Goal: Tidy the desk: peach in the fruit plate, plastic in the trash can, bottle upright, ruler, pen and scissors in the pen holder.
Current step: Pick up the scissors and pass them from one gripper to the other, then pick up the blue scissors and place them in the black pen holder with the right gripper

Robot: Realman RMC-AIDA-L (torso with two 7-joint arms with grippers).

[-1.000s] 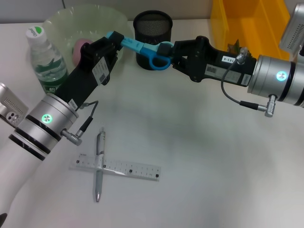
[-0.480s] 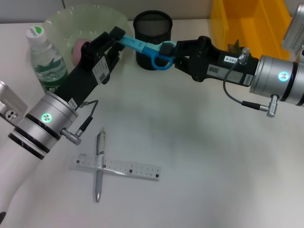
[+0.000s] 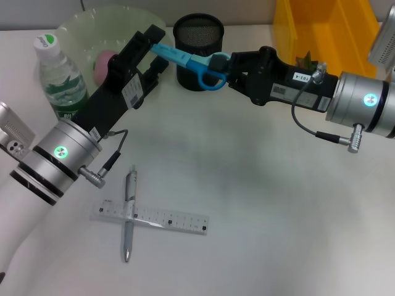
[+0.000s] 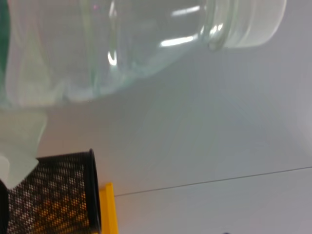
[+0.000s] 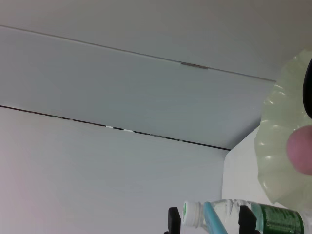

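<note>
The light blue scissors point(image 3: 185, 60) hang in the air in front of the black mesh pen holder point(image 3: 197, 28). My right gripper point(image 3: 221, 65) is shut on their handles. My left gripper point(image 3: 155, 49) is open, its fingers point(image 5: 173, 222) spread on either side of the blade cover. The peach point(image 3: 102, 61) lies in the pale green fruit plate point(image 3: 80, 28). Left of the plate, the bottle point(image 3: 58, 77) stands upright. The pen point(image 3: 129, 213) lies across the ruler point(image 3: 160, 219) on the desk point(image 3: 259, 203). A dark green bit of plastic point(image 3: 303, 60) shows at the yellow trash can point(image 3: 327, 31), partly behind my right arm.
Both arms cross the far half of the desk, one from each side. In the left wrist view the bottle point(image 4: 146, 48) fills the upper left of the picture, with the pen holder point(image 4: 48, 195) and a strip of the trash can point(image 4: 107, 209) beyond it.
The scissors have stayed at about the same height and angle. Both grippers stayed at about the same height too. The left fingers now stand wider apart.
</note>
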